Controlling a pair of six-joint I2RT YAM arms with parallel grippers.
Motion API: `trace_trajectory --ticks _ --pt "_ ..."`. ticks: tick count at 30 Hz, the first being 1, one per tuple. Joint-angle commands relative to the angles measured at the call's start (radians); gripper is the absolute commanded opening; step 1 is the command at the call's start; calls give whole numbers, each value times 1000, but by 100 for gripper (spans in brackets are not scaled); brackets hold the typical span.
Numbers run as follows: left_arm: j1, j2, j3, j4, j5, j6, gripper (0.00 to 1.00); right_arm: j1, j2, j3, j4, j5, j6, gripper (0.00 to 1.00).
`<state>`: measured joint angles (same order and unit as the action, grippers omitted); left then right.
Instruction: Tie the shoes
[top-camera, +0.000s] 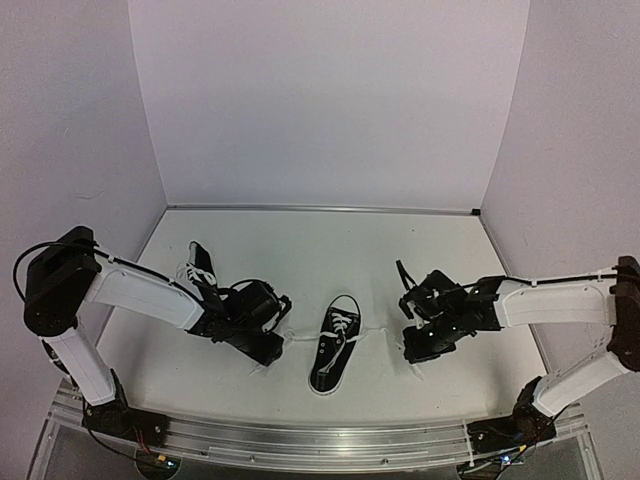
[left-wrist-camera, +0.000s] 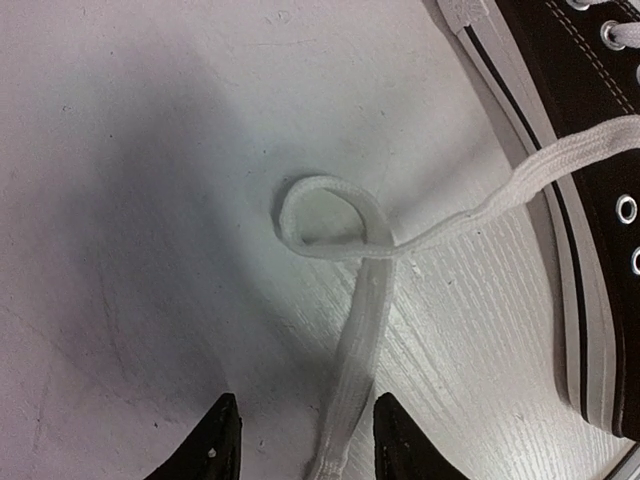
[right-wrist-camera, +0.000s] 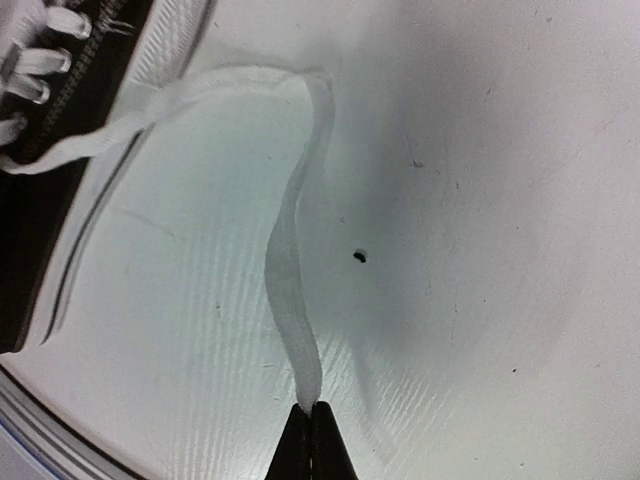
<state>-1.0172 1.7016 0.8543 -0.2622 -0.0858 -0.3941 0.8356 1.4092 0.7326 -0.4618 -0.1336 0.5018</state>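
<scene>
- Your centre shoe (top-camera: 333, 350) lies on the white surface (top-camera: 300, 250) between the two arms. Its long axis runs near-to-far, leaning slightly right at the far end.
- From overhead, its laced front seems to point toward the back wall and its dark opening toward you, though the view is small, so treat that as likely.
- The upper is black canvas with pale stitching and metal eyelets (left-wrist-camera: 627, 208). The sole edging (left-wrist-camera: 580, 330) is smooth white rubber with a thin dark stripe.
- Your second shoe (top-camera: 198, 268) sits farther back on the left, just behind the left arm and partly hidden by it. Its narrow black body angles toward the far left, with white lacing showing.
- The left lace (left-wrist-camera: 345, 330) is a flat, woven white band. It leaves the centre shoe, curls into a small closed loop on the surface and crosses over itself.
- Your left claw (left-wrist-camera: 305, 450) stands apart. The left lace's tail runs between the two dark fingers, and neither finger presses on it.
- Your right claw (right-wrist-camera: 312, 440) is pinched together on the end of the right lace (right-wrist-camera: 290, 280).
- The right lace rises from the tips in a soft wave, then bends over toward the shoe's side.
- The surface shows a fine brushed grain and soft shadows under both wrists.
</scene>
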Motion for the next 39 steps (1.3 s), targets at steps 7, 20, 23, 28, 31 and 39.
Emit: trace_trajectory --ticks 7,20,23,28,31,39 --pt "12 29 -25 2 14 -14 24 -2 -209 69 -45 22 47 0" --pt "11 -277 -100 1 9 22 0 -2 -237 411 -64 -9 -86 0" --pt "9 -338 -101 -14 14 53 0 -1 -132 514 -33 -79 -134 0" --pt "8 -432 -153 17 63 93 0 12 68 658 46 -187 -166 0" --pt "-2 -512 -194 51 109 103 0 39 192 716 87 -220 -168 0" --pt "-72 -635 -253 84 189 143 0 117 481 857 204 -268 -98 0"
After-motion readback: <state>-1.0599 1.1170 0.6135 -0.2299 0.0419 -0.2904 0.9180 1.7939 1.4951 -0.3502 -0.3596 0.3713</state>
